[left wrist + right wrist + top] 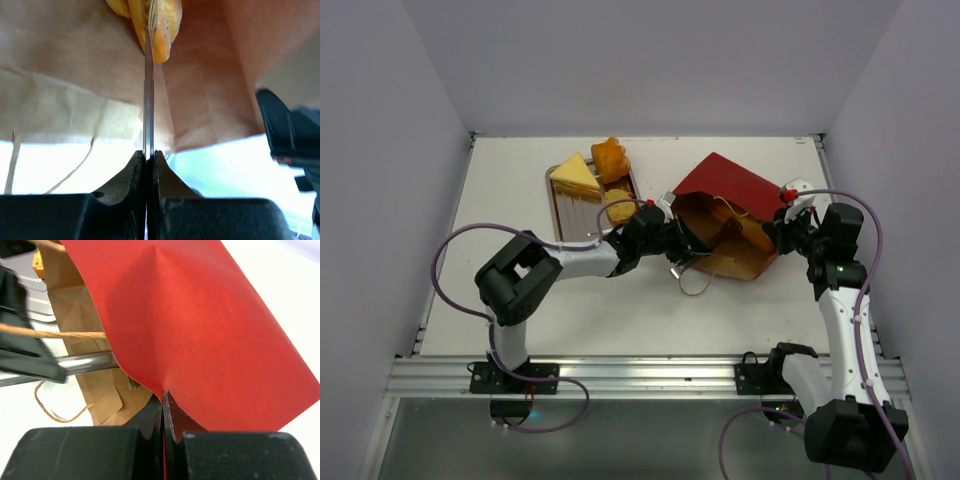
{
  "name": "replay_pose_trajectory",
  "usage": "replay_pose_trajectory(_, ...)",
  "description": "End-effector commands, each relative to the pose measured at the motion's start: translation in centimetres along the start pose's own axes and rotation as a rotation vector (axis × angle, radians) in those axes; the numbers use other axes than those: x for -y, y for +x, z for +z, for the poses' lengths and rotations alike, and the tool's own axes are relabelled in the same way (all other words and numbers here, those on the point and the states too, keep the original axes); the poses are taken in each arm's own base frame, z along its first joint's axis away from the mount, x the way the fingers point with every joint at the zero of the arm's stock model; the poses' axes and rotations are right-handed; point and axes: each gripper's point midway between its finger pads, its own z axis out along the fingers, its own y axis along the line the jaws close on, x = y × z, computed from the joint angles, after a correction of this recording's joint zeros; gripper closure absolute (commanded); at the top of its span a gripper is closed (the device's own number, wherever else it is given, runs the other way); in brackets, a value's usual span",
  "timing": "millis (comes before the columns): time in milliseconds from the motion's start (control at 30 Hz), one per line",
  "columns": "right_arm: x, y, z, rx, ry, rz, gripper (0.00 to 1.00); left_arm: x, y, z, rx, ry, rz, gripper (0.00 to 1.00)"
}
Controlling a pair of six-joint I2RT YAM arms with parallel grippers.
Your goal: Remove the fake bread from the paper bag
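The paper bag (725, 180) lies on its side, red outside and brown inside, its mouth facing the front. A long orange loaf (745, 225) lies inside it. My left gripper (682, 245) is at the bag's mouth, shut on a thin metal tool (148, 100) whose tip touches the orange bread (162, 25) inside the brown bag (75, 60). My right gripper (778, 228) is shut on the red edge of the bag (200, 330); its jaws (163, 396) pinch the paper. A yellow wedge (575, 178), an orange bun (611, 158) and a round slice (618, 207) lie on the tray.
The silver tray (560, 215) stands left of the bag at the back. The bag's loop handle (695, 285) lies on the white table (544, 322) in front of the mouth. The metal tool (85, 362) and the left gripper's body (20, 350) show in the right wrist view.
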Motion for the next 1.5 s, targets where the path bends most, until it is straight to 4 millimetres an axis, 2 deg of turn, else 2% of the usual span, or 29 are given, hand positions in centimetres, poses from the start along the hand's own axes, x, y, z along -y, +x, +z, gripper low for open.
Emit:
replay_pose_trajectory(0,-0.2,-1.0,-0.1,0.046,-0.008,-0.014,1.00,2.8,-0.7,-2.6,0.050,0.070,0.092,1.00)
replay_pose_trajectory(333,0.0,-1.0,-0.1,0.046,0.001,-0.009,1.00,2.9,1.4,-6.7,0.016,0.105,0.111,1.00)
replay_pose_trajectory(467,0.1,-1.0,-0.1,0.049,0.003,-0.010,1.00,4.0,1.6,-9.0,0.020,0.129,0.145,1.00)
replay_pose_trajectory(500,0.0,-1.0,-0.1,0.047,0.003,-0.009,1.00,3.4,1.6,-9.4,0.021,0.106,0.147,1.00)
replay_pose_trajectory(567,0.1,-1.0,-0.2,0.048,0.006,-0.008,1.00,3.8,1.2,-10.6,0.047,0.113,0.153,1.00)
replay_pose_trajectory(700,0.1,-1.0,-0.1,0.048,0.005,-0.007,1.00,3.2,1.1,-12.1,0.068,0.104,0.143,1.00)
replay_pose_trajectory(733,0.1,-1.0,-0.1,0.050,0.005,-0.008,1.00,2.8,1.3,-12.4,0.063,0.097,0.141,1.00)
replay_pose_trajectory(867,0.1,-1.0,-0.2,0.048,0.005,-0.007,1.00,3.2,1.7,-13.9,0.045,0.115,0.163,1.00)
replay_pose_trajectory(933,0.1,-1.0,-0.1,0.049,0.007,-0.008,1.00,2.8,2.0,-14.5,0.028,0.097,0.174,1.00)
replay_pose_trajectory(967,0.1,-1.0,-0.2,0.049,0.006,-0.008,1.00,3.2,2.3,-15.2,0.018,0.111,0.186,1.00)
replay_pose_trajectory(1100,0.2,-1.0,-0.2,0.051,0.010,-0.008,1.00,2.3,3.7,-17.0,-0.047,0.081,0.223,1.00)
replay_pose_trajectory(1233,0.1,-1.1,-0.2,0.052,0.009,-0.008,1.00,2.6,4.7,-19.8,-0.093,0.096,0.278,1.00)
replay_pose_trajectory(1300,0.2,-1.1,-0.2,0.052,0.012,-0.007,1.00,1.4,5.4,-21.2,-0.132,0.056,0.281,1.00)
replay_pose_trajectory(1333,0.2,-1.1,-0.2,0.053,0.011,-0.008,1.00,1.8,4.7,-22.5,-0.099,0.068,0.292,1.00)
replay_pose_trajectory(1367,0.2,-1.1,-0.2,0.053,0.011,-0.008,1.00,0.9,4.9,-23.4,-0.109,0.029,0.275,1.00)
replay_pose_trajectory(1433,0.2,-1.1,-0.2,0.053,0.011,-0.008,1.00,1.0,4.0,-25.0,-0.068,0.016,0.311,1.00)
replay_pose_trajectory(1467,0.2,-1.1,-0.2,0.054,0.014,-0.009,1.00,-0.1,4.3,-25.7,-0.087,-0.029,0.290,1.00)
